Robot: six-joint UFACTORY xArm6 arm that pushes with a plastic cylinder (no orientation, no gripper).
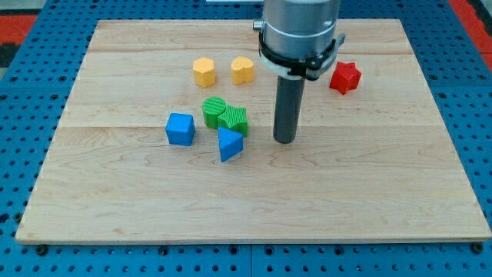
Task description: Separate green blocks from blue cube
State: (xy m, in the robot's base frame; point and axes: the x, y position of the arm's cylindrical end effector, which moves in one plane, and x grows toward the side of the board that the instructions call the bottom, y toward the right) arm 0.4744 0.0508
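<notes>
A blue cube lies left of the board's middle. Two green blocks touch each other just right of it: a green round block and a green star-like block. The green round block stands a small gap from the cube's upper right. A blue triangular block lies just below the green star-like block. My tip rests on the board right of the green blocks and the blue triangle, apart from them all.
Two yellow blocks lie side by side toward the view's top. A red star-shaped block lies at the upper right. The wooden board sits on a blue perforated table.
</notes>
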